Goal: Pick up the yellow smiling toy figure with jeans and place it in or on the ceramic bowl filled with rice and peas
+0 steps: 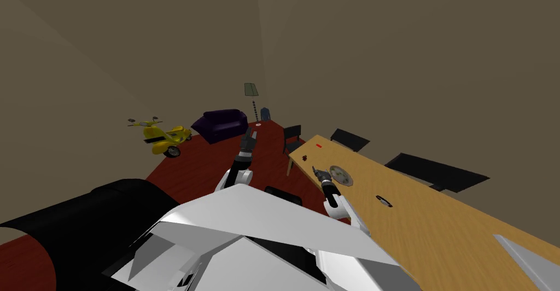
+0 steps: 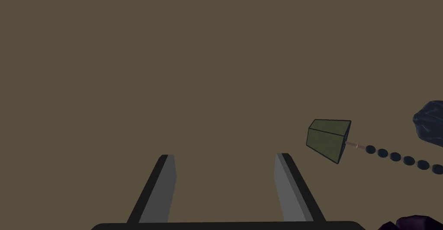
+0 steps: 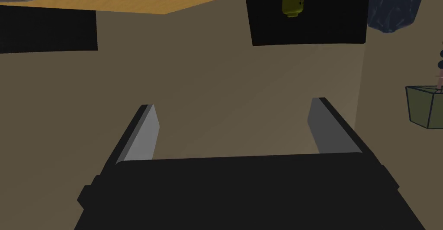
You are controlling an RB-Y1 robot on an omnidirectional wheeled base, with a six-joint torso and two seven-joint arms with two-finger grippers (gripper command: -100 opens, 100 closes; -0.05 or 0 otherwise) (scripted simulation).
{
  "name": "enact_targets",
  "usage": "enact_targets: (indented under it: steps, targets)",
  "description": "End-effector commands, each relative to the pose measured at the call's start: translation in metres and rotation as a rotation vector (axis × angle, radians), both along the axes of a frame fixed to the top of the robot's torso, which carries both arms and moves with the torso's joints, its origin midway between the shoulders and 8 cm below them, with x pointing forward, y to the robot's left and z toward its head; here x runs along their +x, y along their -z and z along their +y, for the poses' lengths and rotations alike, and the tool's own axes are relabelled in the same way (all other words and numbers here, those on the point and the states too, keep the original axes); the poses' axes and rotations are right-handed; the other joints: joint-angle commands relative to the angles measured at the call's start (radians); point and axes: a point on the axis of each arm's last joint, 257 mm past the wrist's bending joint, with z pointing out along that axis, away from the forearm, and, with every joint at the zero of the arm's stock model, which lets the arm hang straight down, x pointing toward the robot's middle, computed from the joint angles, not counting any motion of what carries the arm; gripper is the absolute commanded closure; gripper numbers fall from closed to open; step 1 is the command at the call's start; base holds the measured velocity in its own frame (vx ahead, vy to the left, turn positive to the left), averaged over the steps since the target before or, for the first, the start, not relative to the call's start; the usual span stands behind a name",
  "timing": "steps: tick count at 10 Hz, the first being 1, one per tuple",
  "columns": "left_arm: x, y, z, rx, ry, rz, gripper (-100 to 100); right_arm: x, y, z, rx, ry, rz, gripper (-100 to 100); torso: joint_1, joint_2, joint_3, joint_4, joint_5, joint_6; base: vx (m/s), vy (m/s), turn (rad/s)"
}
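Both stand wide, empty: left gripper (image 2: 225, 156) above red floor (image 1: 208, 167), right gripper (image 3: 233, 106) over the wooden table (image 1: 437, 222) beside the bowl (image 1: 340, 175); yellow-headed toy figure (image 3: 292, 2) sits at the table's far edge

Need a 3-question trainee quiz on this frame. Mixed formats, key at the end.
1. True or false: the bowl stands on the wooden table.
2. Fill in: the toy figure has a head coloured ___.
3. Pick one. The right tool is: A) open and empty; B) shut on the toy figure; C) shut on the bowl.

Key: 1 true; 2 yellow; 3 A.
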Motion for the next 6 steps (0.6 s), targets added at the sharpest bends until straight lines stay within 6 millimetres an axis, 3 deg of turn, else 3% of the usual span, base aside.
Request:
enact_targets:
  steps: [1,6]
  targets:
    - [0.000,0.000,0.000,0.000,0.000,0.000,0,-0.005,0.018,-0.006,-0.082,-0.015,0.046,-100,0.000,0.000,0.000,0.000,0.000,0.000,0.047,0.014,0.098]
    - [0.000,0.000,0.000,0.000,0.000,0.000,0,-0.027,0.065,-0.033,-0.332,-0.070,0.177,-100,0.001,-0.002,-0.001,0.000,0.000,0.000,0.076,0.023,0.126]
